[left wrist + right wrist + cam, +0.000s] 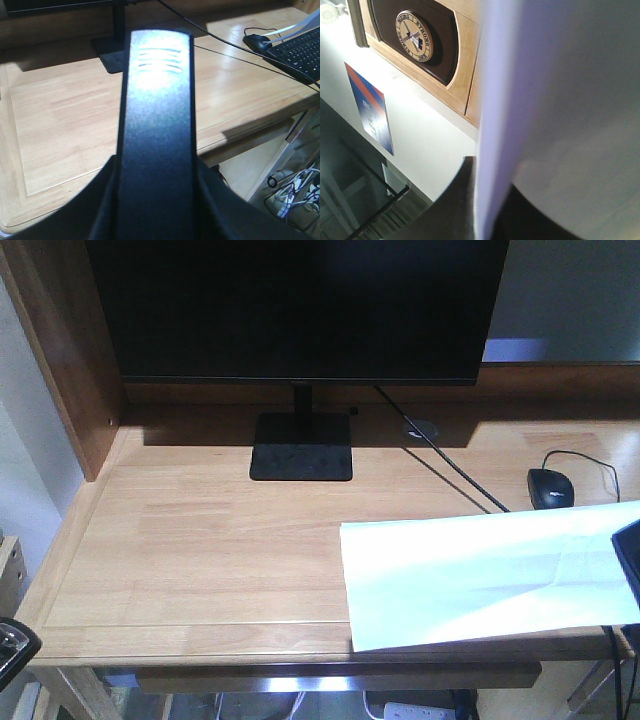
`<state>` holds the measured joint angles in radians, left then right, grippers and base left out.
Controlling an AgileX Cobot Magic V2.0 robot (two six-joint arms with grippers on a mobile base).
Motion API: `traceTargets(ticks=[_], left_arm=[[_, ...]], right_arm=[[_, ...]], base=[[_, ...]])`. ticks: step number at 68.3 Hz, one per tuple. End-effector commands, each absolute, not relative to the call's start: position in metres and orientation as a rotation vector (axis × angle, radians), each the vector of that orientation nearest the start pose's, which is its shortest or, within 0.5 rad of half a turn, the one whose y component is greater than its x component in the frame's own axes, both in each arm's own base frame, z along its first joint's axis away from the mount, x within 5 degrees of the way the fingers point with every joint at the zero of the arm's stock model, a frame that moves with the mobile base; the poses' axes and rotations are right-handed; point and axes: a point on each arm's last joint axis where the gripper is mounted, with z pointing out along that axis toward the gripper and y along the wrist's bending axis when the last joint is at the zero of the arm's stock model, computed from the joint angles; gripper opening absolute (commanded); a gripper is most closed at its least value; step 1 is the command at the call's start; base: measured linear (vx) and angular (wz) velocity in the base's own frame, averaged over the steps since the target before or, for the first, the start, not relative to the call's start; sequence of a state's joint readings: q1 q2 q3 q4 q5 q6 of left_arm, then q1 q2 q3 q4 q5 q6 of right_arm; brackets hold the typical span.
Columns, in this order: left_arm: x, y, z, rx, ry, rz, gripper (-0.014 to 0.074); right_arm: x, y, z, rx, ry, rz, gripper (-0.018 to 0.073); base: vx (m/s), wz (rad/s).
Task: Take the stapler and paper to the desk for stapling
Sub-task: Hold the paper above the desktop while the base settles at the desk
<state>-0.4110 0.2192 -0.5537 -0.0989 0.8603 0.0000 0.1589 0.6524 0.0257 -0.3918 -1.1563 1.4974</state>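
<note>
Now | one stapler (pixel 155 125) | one paper (pixel 480 575) over desk (pixel 200 550) | one mouse (pixel 550 487)

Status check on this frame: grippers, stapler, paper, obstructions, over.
Left gripper shut on stapler, off front-left corner of desk. Right gripper shut on paper, spread over desk's right side. Mouse and cable just behind paper.

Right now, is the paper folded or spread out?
Spread out: the paper shows as one open sheet over the right side of the desk, faintly creased. Whether it rests on it, cannot tell.
</note>
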Motion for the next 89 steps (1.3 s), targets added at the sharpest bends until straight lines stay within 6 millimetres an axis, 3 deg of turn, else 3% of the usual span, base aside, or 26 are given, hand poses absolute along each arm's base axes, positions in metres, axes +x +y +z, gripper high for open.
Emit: traceTargets(ticks=[1, 89], left_arm=[[0.0314, -0.0213, 0.3246, 0.367, 1.858, -0.411, -0.0006], [0.0315, -0.0214, 0.3251, 0.366, 1.852, -0.413, -0.0006]], right_arm=[[0.0785, 0.0447, 0.2500, 0.276, 1.049, 1.560, -0.0001], [0.0785, 0.0447, 0.2500, 0.276, 1.049, 1.560, -0.0001]], base=[[0.00, 0.00], [0.00, 0.00]])
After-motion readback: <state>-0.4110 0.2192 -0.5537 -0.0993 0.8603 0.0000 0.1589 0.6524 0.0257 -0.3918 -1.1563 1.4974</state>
